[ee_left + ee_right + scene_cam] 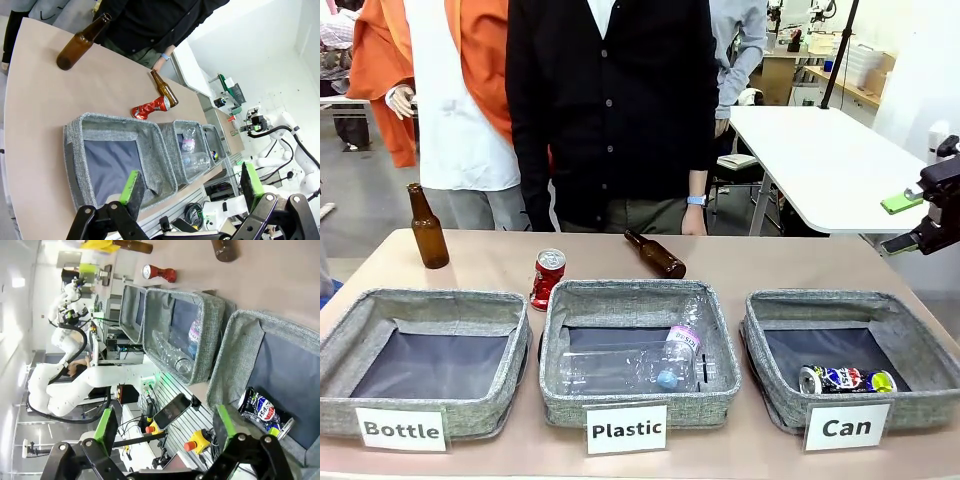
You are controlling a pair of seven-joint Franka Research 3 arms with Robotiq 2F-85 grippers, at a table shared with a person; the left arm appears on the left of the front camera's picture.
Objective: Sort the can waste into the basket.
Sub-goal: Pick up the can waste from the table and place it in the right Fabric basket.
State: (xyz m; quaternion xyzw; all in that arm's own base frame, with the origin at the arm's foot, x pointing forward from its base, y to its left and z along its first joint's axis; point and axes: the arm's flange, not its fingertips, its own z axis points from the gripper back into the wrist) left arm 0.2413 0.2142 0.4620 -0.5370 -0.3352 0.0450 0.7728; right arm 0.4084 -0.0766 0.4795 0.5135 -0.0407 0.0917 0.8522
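Observation:
The red can [548, 278] with a silver top stands on the table behind the middle basket, and the left wrist view shows this red can [151, 106] beside a lying brown bottle. The dented blue, white and silver can [845, 380] lies inside the grey "Can" basket [850, 300] at the right. From the right wrist, the dented can [262, 407] sits in that basket [235, 340]. My right gripper [903, 223] hovers open at the right edge, above the table. My left gripper [191, 182] is open, high over the near left side, holding nothing.
A "Plastic" basket [640, 292] holds clear bottles [640, 365]. The "Bottle" basket [420, 300] stands at the left. One brown bottle [427, 228] stands upright at the far left, another [656, 255] lies near the person [610, 110] at the far edge.

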